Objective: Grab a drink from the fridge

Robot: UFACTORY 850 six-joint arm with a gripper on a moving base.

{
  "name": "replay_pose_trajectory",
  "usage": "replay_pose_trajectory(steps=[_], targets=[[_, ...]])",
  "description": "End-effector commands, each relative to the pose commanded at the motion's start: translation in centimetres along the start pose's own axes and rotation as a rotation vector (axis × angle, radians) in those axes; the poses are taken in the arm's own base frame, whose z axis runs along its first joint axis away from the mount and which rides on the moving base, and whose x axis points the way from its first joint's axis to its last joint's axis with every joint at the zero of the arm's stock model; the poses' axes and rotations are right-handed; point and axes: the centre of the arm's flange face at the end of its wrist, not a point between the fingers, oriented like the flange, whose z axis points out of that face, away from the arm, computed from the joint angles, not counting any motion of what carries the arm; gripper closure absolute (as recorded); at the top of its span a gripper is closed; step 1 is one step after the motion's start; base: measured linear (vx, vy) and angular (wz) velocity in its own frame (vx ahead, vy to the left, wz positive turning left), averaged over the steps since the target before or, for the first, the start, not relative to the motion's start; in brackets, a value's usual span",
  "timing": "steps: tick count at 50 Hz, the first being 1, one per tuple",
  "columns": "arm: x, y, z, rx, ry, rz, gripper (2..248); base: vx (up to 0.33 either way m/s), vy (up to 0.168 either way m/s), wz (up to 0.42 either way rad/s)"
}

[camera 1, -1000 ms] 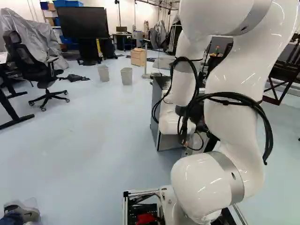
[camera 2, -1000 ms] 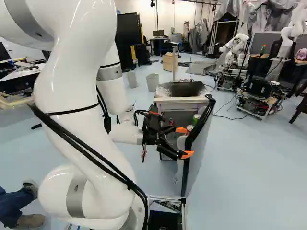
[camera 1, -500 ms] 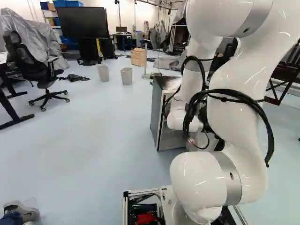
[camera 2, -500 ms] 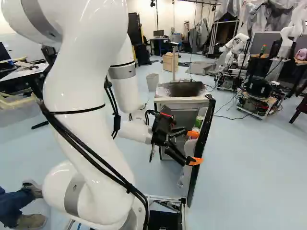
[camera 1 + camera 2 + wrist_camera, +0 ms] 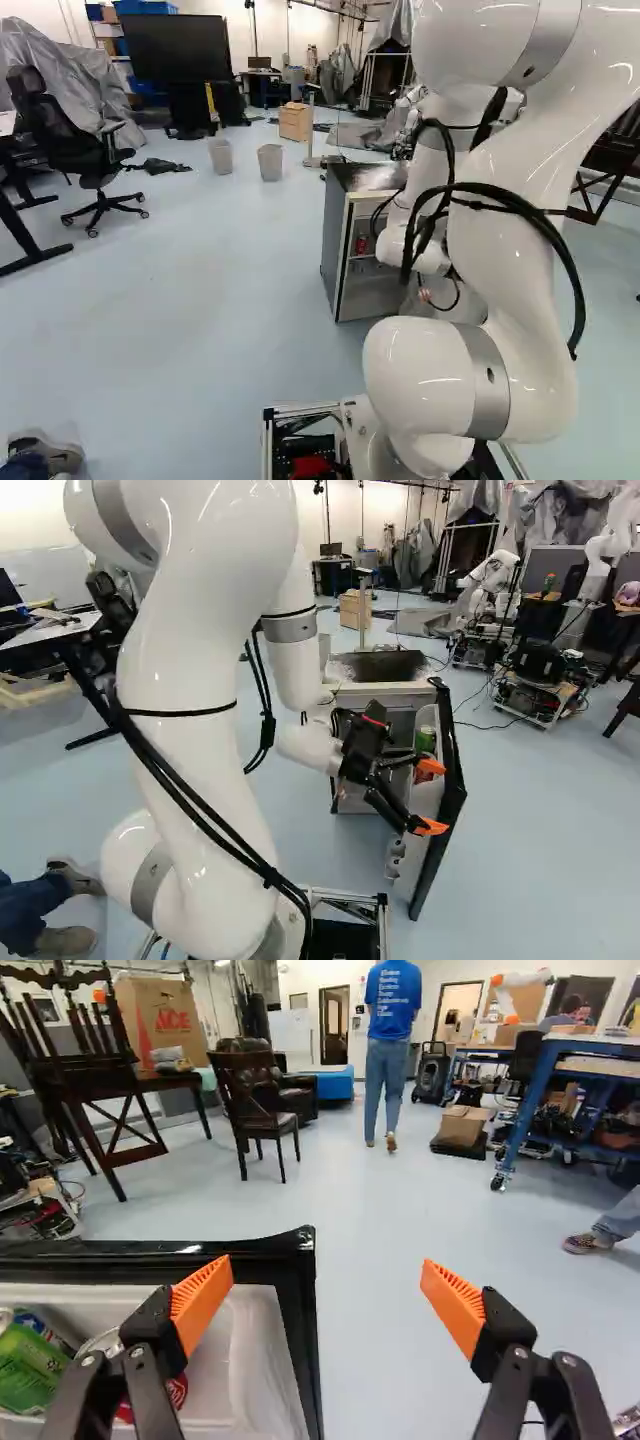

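Drinks on the fridge door's inner side have swung outward with the door, not across their shelf: the green can (image 5: pixel 28 1370) and, beside it, the red can (image 5: pixel 105 1341). The fridge door (image 5: pixel 452 780) now stands wider than half a second ago, and my arm has moved out with it, while the base has kept its place. My fingers (image 5: pixel 200 1305) are spread wide and hold nothing; one is over the door's inner side near the red can, the other out beyond the door's frame. Whether either presses on the door, I cannot tell, but I judge I am nudging it open. Back from the door, in the fridge body (image 5: pixel 336 245), another red can (image 5: pixel 361 245) has come into sight. Access looks good enough soon to turn from door to drink; pushing further could rattle the cans.
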Motion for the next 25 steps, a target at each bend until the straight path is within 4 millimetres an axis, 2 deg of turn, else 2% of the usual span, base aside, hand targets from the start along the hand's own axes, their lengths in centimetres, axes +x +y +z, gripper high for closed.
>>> replay_pose_trajectory(steps=[25], targets=[[1.2,-2.8,5.6,-0.135,0.014,0.090,3,0.000,0.000,0.000]])
